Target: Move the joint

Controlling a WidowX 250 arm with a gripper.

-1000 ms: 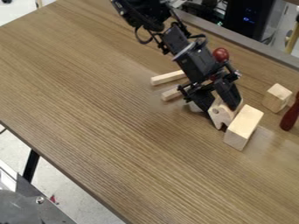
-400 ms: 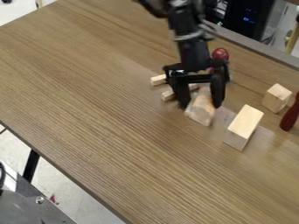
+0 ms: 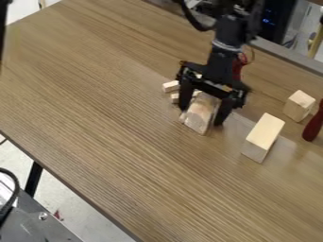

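The black gripper [image 3: 204,116] hangs right of centre over the wooden table, its two fingers set wide on either side of a pale wooden joint [image 3: 199,115]. It is shut on this piece, which hides part of itself behind the fingers. The joint's lower end shows below them, blurred, and whether it touches the table I cannot tell.
Thin wooden sticks [image 3: 170,86] lie just behind and left of the gripper. A long wooden block [image 3: 264,136] is to its right, with a smaller block [image 3: 299,105] and a dark red object [image 3: 312,126] farther right. Something red [image 3: 238,66] stands behind the arm.
The gripper and the joint have moved left, away from the long block, and the gripper has turned. The long block, small block and dark red object have stayed put.
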